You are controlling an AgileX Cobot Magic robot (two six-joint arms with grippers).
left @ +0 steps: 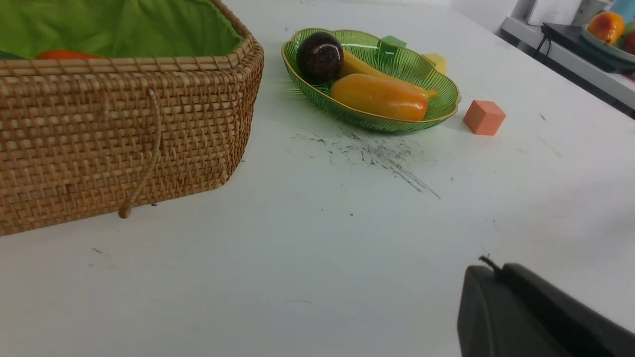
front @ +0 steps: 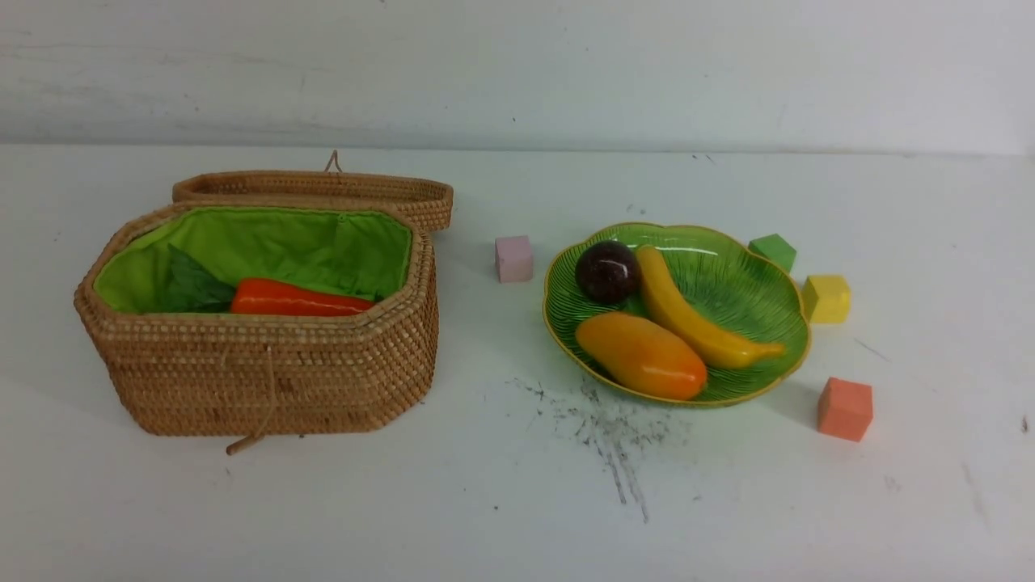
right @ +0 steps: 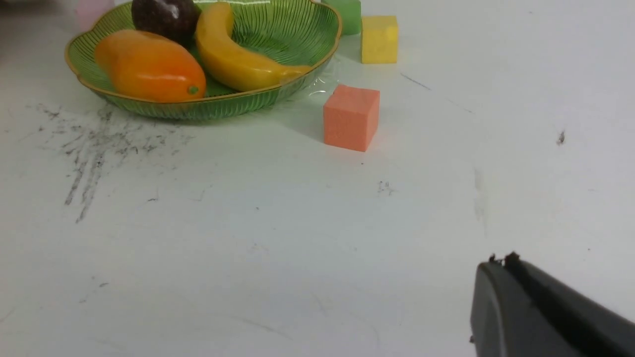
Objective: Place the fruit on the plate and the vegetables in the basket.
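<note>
fruit done: banana (front: 695, 319), mango (front: 643, 356), mangosteen (front: 608, 272) all on plate (front: 768, 299); carrot (front: 299, 301) lies in basket (front: 267, 380), gourd and radish not visible, likely inside too; left end effector (left: 496, 277) and right end effector (right: 501, 267) pressed together, empty.
</note>
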